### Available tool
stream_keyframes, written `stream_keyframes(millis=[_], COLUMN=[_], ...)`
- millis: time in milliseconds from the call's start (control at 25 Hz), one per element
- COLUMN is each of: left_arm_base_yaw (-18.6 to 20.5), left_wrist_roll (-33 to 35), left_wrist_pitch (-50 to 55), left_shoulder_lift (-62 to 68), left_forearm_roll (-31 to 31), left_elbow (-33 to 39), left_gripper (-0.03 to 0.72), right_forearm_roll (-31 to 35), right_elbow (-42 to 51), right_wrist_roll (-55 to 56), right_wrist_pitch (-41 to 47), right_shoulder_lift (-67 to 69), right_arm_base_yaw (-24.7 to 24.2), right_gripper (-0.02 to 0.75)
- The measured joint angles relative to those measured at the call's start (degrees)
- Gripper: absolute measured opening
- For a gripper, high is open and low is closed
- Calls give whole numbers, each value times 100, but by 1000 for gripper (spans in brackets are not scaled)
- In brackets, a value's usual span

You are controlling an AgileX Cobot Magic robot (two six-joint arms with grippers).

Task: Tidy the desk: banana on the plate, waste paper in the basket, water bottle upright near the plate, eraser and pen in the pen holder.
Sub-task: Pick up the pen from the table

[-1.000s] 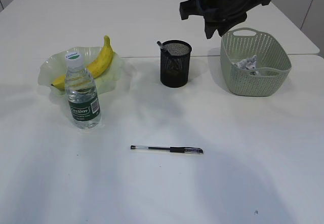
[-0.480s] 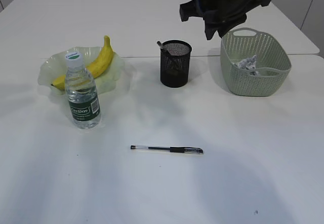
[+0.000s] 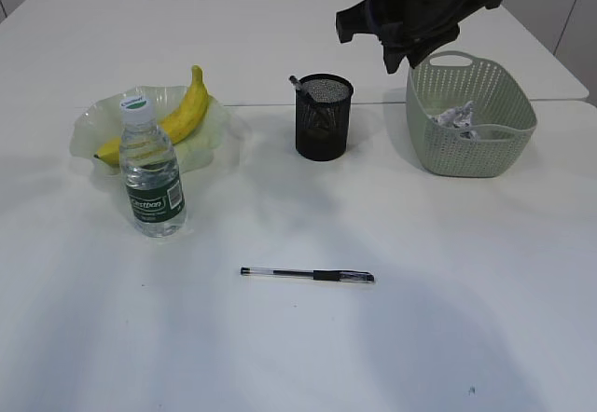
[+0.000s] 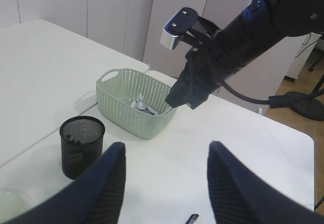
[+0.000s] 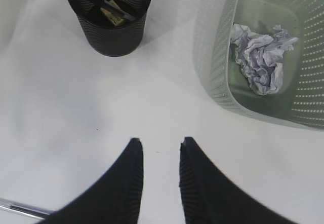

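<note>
We see the banana [image 3: 182, 114] lying on the plate [image 3: 89, 123] at far left, with the water bottle [image 3: 152, 171] upright just in front of it. The crumpled waste paper [image 5: 263, 57] sits inside the basket [image 3: 471, 114] at far right. A pen [image 3: 308, 275] lies on the desk [image 3: 420, 272] near the middle, well apart from the pen holder [image 3: 323, 117]. Our left claw [image 4: 164, 183] stands apart, empty; our right claw [image 5: 159, 148] is narrowly apart, empty, above the desk.

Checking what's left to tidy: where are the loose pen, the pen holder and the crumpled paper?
pen [image 3: 308, 275], exterior view, middle of its barrel.
pen holder [image 3: 323, 130], exterior view, front of its mesh wall.
crumpled paper [image 5: 263, 57], right wrist view, centre of the wad inside the basket.
</note>
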Motion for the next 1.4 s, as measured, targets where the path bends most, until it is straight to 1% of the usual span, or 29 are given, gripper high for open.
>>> stream_keyframes(millis=[280, 480, 760, 960, 1080, 1200, 1400], left_arm_base_yaw=[0, 0, 0, -40, -246, -571, -1082], left_wrist_roll=[0, -19, -137, -305, -495, -741, -1044], left_wrist_pitch=[89, 240, 286, 132, -148, -335, -395], left_shoulder_lift=[0, 0, 0, 0, 0, 82, 360], left_forearm_roll=[0, 127, 637, 1247, 1691, 2089, 2520], left_elbow=[0, 0, 0, 0, 0, 0, 0], left_gripper=[359, 353, 351, 351, 351, 351, 351], right_forearm_roll=[-12, -12, -12, -12, -12, -12, -21], right_elbow=[0, 0, 0, 0, 0, 0, 0], right_wrist_roll=[-51, -91, -443, -798, -1057, -1166, -1225], right_wrist_pitch=[28, 85, 105, 113, 113, 113, 113], right_shoulder_lift=[0, 0, 0, 0, 0, 0, 0], right_arm_base_yaw=[0, 0, 0, 0, 0, 0, 0], right_gripper=[192, 192, 192, 192, 192, 192, 192])
